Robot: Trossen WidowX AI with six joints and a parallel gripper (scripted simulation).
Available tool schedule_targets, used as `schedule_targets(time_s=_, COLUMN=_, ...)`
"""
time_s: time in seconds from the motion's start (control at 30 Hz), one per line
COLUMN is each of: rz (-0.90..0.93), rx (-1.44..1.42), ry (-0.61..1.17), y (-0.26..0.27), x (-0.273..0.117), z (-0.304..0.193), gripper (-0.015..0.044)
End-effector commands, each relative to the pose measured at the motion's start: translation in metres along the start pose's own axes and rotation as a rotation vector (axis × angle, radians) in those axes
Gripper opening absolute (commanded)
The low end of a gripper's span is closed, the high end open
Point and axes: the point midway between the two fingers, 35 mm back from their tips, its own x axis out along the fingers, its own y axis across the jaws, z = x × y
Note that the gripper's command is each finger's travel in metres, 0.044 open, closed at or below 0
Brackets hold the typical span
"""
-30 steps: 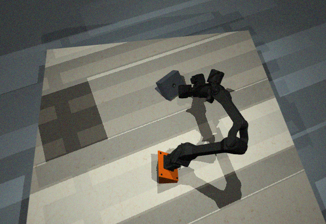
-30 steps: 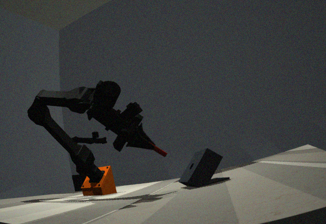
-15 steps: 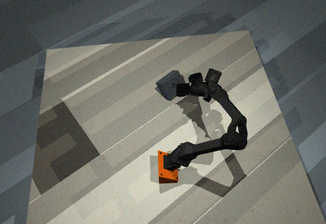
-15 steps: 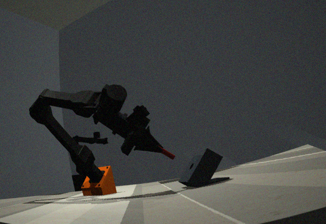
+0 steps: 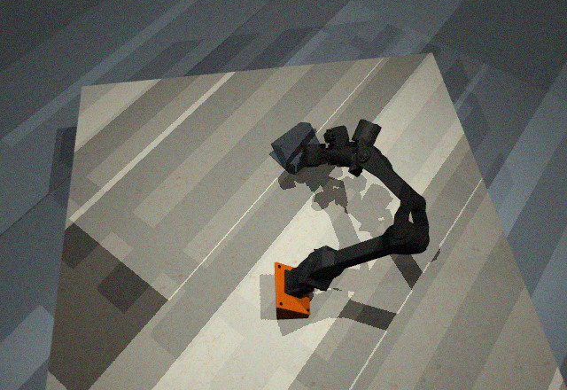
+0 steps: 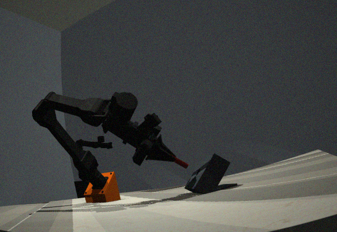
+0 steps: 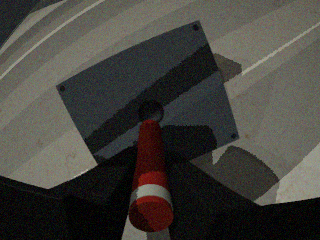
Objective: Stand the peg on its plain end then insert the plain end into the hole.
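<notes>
Gripping the red peg [image 6: 181, 162] [image 7: 151, 165] in my tool [image 6: 175, 158] [image 7: 150, 158], white-banded end nearest the wrist camera. Peg slants down, plain end toward the sloped panel [image 5: 292, 142] [image 6: 210, 173] [image 7: 112, 80], apart from its face, above the counter [image 5: 220, 248] [image 6: 190, 210] [image 7: 30, 145].
</notes>
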Motion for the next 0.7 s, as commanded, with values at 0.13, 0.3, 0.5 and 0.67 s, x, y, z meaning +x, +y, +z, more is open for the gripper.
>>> schedule_targets(time_s=0.13, rz=0.002, rx=-0.001, ry=-0.01, y=0.0, x=0.006, z=0.0, gripper=0.0)
schedule_targets(time_s=0.3, rz=0.001, rx=0.0, ry=-0.01, y=-0.001, x=0.011, z=0.0, gripper=0.0)
schedule_targets(time_s=0.5, rz=0.001, rx=0.001, ry=-0.011, y=-0.001, x=0.019, z=0.0, gripper=0.0)
schedule_targets(time_s=0.67, rz=0.001, rx=0.002, ry=-0.011, y=0.0, x=0.026, z=0.0, gripper=0.0)
